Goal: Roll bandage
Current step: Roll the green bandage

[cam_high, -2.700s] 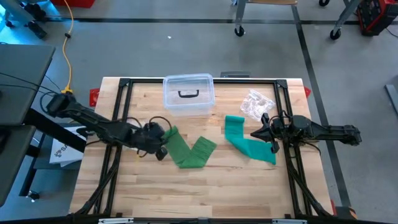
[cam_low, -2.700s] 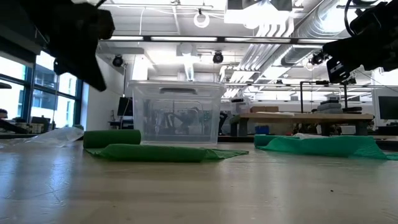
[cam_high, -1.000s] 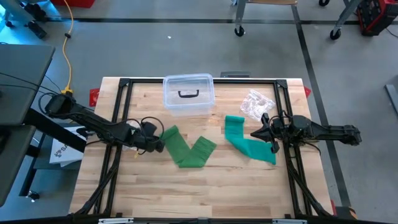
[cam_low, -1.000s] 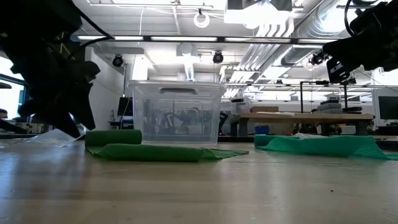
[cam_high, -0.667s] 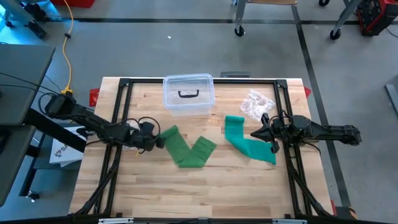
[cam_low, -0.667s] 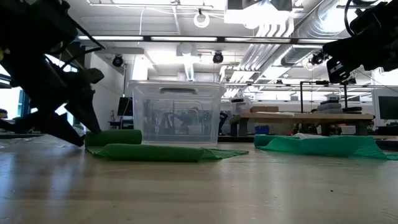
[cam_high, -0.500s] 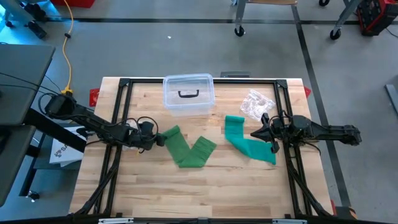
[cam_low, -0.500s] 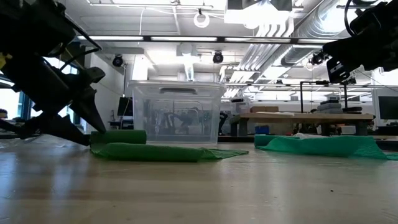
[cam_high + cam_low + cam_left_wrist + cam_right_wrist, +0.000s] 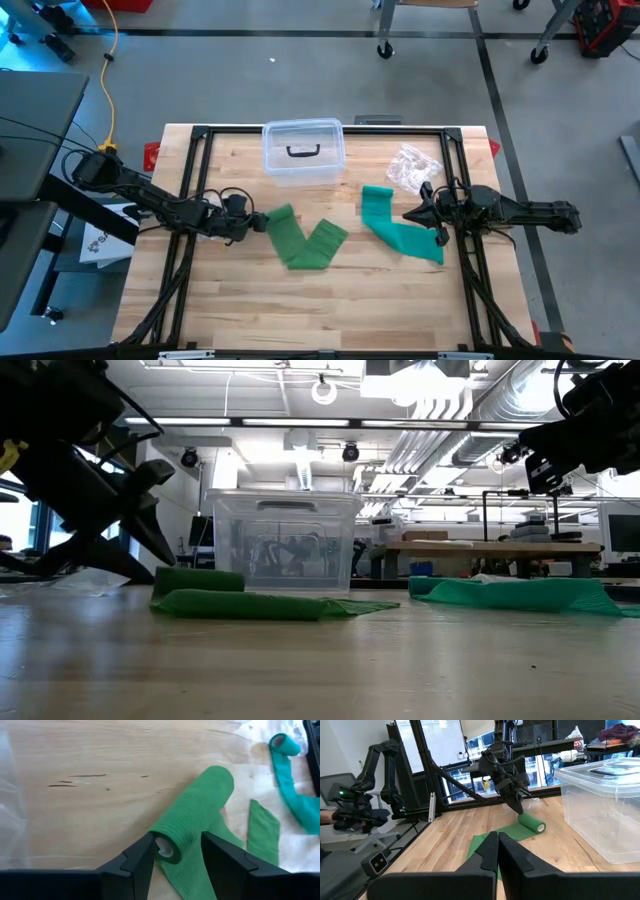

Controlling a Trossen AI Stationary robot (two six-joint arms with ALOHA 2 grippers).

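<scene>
A green bandage (image 9: 305, 240) lies on the table in a V, its rolled end (image 9: 282, 215) toward the left. My left gripper (image 9: 262, 222) slants down at that roll from the left, and its open fingers stand either side of the roll's near end (image 9: 164, 847). A second, teal bandage (image 9: 395, 230) lies crumpled toward the right, one end curled (image 9: 282, 742). My right gripper (image 9: 408, 214) hangs shut and level above the table by the teal bandage, holding nothing. My left gripper has the roll's near end (image 9: 172, 855) between its two fingers, which come slanting down from the table's left and lie along the roll. One finger (image 9: 145, 857) rests against the roll's side; whether the other (image 9: 217, 855) touches, I cannot tell. The roll lies on the table.
A clear plastic box (image 9: 303, 152) with a lid stands at the far middle. A crumpled clear wrapper (image 9: 412, 168) lies at the far right. Black frame rails (image 9: 190, 200) run along the table's sides. Bare wood spreads along the near edge.
My left gripper has sunk toward the table, rolled about its own line and gone toward the rolled end, its fingers opening around it. The roll has slid a little toward the table's right edge, while the flat part of the bandage stayed put.
</scene>
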